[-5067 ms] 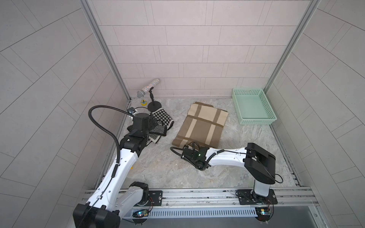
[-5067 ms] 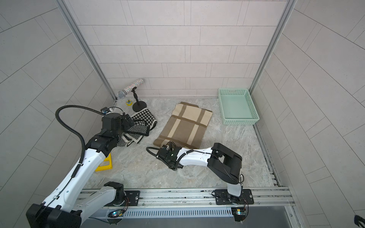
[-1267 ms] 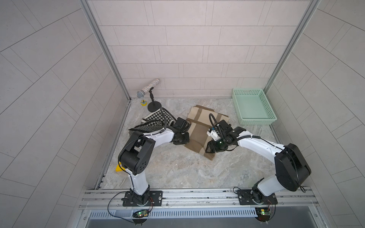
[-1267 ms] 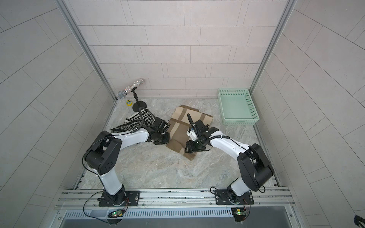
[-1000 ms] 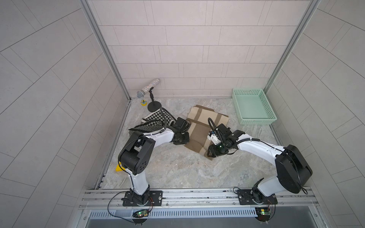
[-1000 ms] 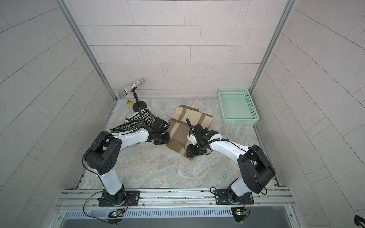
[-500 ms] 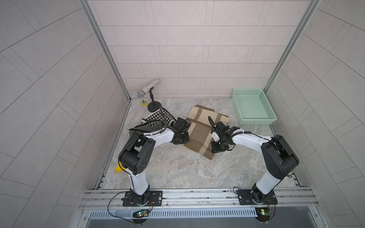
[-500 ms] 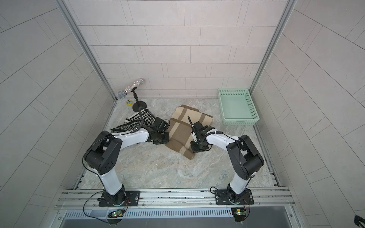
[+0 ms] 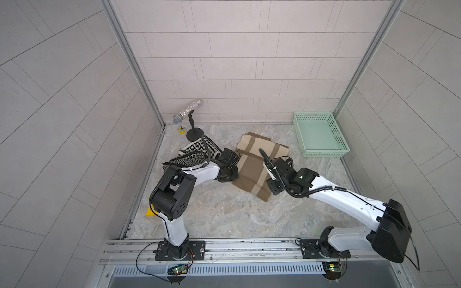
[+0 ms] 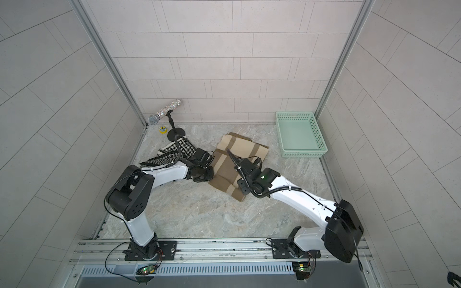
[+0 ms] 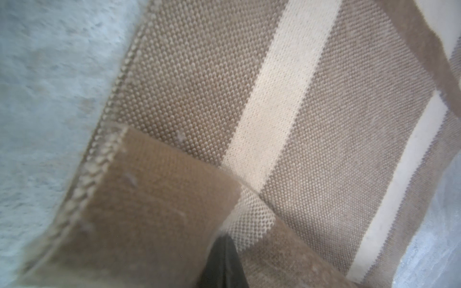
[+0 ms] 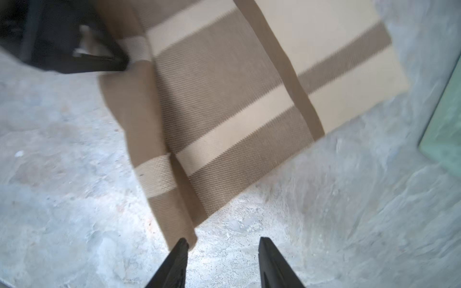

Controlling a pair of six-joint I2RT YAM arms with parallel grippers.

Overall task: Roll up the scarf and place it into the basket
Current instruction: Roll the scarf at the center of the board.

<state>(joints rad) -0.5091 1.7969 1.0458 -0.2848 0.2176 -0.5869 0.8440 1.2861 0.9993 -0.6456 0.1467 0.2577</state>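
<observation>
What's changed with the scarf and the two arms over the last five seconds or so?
The left hand swung over from the houndstooth cloth and shut on the near edge of the tan scarf, now folded over in a strip. The right hand shifted to the scarf's near corner and stands open. The basket and microphone stayed put.

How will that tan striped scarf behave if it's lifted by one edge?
Probably floppy: the scarf has its near edge folded over itself. Likely light, since it is thin knit lying flat. Its bumpy weave should grip the fingers rather than slip.
</observation>
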